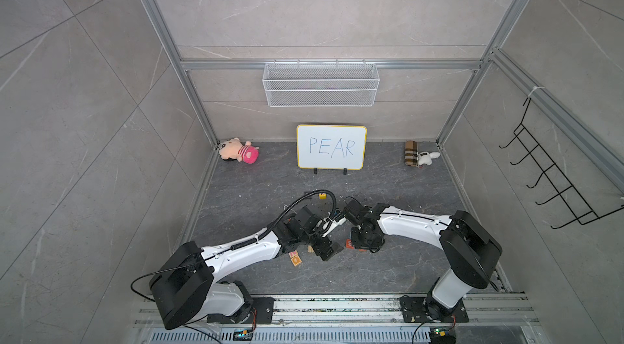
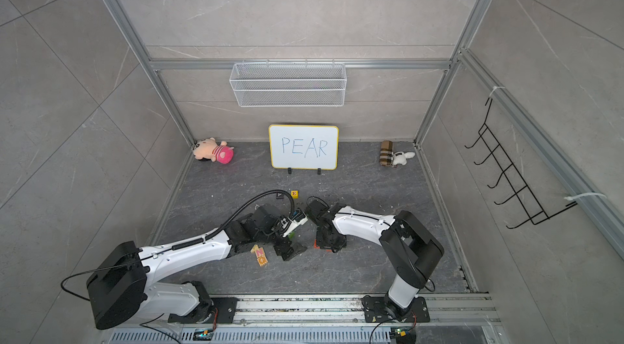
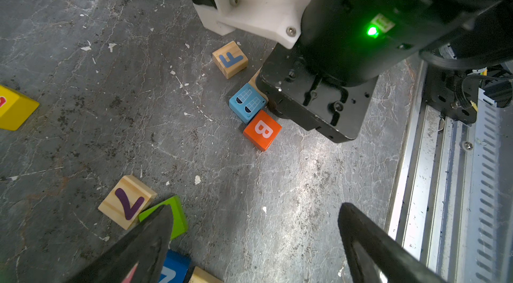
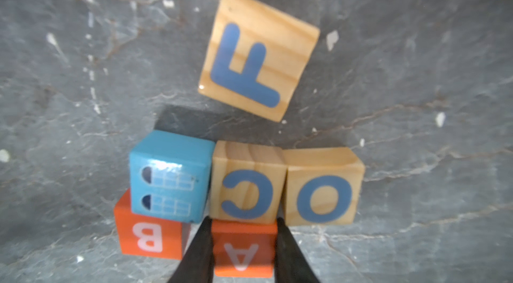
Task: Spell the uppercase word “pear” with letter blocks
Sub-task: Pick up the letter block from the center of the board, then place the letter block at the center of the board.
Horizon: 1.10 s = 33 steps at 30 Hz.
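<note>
Grey stone-patterned table (image 1: pixel 388 190) carries the blocks and toys, with a whiteboard (image 1: pixel 331 147) reading PEAR at its back edge. Our right gripper (image 4: pixel 243 228) has its jaws clamped on the A block (image 4: pixel 241 253) toward the front edge, just beside the C block (image 4: pixel 247 184) and B block (image 4: pixel 148 237). Our left gripper (image 3: pixel 255 209) hangs with jaws wide apart over bare table. We find the E block (image 2: pixel 294 193) and P block (image 2: pixel 279 195) side by side mid-table.

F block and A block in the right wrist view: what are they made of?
F block: bare wood, maybe clear-coated; grain lines show, blue letter looks printed. A block: likely wood under opaque orange-red paint; no grain visible, so unsure.
</note>
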{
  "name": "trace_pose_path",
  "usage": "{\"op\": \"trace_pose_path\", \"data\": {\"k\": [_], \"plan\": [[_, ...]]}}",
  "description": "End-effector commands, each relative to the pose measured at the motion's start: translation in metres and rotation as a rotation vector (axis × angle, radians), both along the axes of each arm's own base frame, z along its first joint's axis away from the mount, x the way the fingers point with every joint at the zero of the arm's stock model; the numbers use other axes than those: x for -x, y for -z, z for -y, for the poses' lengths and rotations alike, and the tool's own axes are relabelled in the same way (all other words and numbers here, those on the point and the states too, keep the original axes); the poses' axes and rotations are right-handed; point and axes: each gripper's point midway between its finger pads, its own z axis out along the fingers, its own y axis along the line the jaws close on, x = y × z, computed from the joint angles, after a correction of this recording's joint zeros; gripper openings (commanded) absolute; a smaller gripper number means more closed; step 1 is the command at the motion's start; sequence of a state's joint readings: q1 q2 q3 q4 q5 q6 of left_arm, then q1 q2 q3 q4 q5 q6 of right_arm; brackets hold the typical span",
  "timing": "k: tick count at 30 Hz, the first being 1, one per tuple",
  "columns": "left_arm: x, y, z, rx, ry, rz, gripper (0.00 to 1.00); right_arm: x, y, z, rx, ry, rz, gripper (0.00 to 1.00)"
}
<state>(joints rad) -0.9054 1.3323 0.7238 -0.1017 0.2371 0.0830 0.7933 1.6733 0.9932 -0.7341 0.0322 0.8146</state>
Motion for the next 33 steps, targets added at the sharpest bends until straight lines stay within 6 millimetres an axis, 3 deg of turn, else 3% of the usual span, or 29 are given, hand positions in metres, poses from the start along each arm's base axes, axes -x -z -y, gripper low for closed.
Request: {"op": "trace_pose_path", "data": {"k": [1,5,10,16,22,24,29,33], "plan": [[-0.01,-0.041,0.014,0.099,0.007,0.093,0.96,-0.013,-0.037,-0.011,-0.048,-0.072,0.075,0.28],[-0.017,-0.067,0.011,0.156,-0.019,0.168,0.97,-0.028,-0.064,-0.021,-0.054,-0.146,0.117,0.28],[-0.043,-0.099,-0.002,0.208,-0.098,0.212,0.98,-0.059,-0.079,-0.042,-0.08,-0.201,0.151,0.28],[-0.084,-0.115,-0.03,0.245,-0.235,0.236,0.99,-0.105,-0.091,-0.068,-0.119,-0.238,0.188,0.28],[-0.126,-0.104,-0.057,0.215,-0.373,0.197,0.99,-0.151,-0.08,-0.083,-0.139,-0.255,0.204,0.29],[-0.137,-0.098,-0.064,0.202,-0.413,0.182,0.99,-0.166,-0.072,-0.079,-0.127,-0.259,0.177,0.29],[-0.153,-0.092,-0.063,0.187,-0.434,0.177,0.99,-0.193,-0.043,-0.068,-0.07,-0.266,0.13,0.29],[-0.164,-0.079,-0.063,0.173,-0.472,0.152,0.99,-0.204,-0.036,-0.076,-0.076,-0.264,0.142,0.29]]}}
